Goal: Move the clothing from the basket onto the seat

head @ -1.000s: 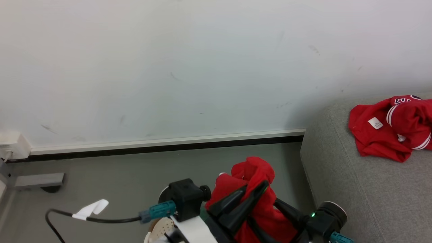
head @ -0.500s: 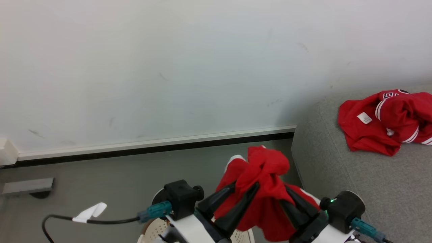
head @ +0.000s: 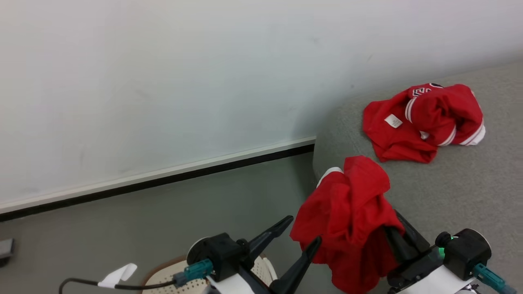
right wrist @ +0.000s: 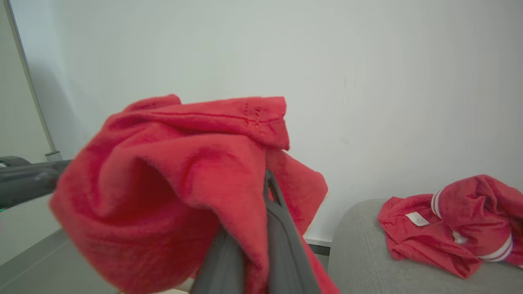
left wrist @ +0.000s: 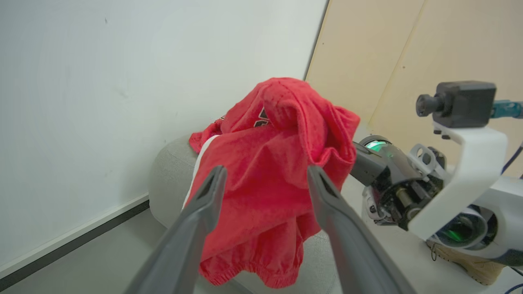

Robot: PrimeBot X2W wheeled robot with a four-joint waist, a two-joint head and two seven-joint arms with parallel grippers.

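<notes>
Item: the clothing, two red pieces. First piece, the held garment [head: 347, 212] – soft red fabric with a white stripe at one edge and a gathered hem – hangs bunched from the right gripper [right wrist: 269, 192], whose two dark fingers are pressed together with cloth pinched between them and draped over their tips. It hangs in the air at the left end of the seat [head: 470, 192], a light-grey woven sofa with a rounded corner, and its lower hem hangs free. Second piece, the red shirt [head: 421, 122], lies crumpled on the seat cushion further back. It shows white striped cuffs, a small white label and dark-and-white lettering at its top edge, and sits apart from the held garment. Left gripper [head: 302, 231]: fingers spread wide with nothing between them, tips pointing at the held garment and just beside it; whether one tip brushes the cloth cannot be told. The basket [head: 163, 272] – cream, perforated, with a brown rim – stands on the grey floor [head: 122, 220] below the left gripper. Only part of it is in the head view, and its contents are hidden. Also present: a black cable with a white tag [head: 118, 272] and a white wall [head: 163, 81] with a pale skirting strip.
</notes>
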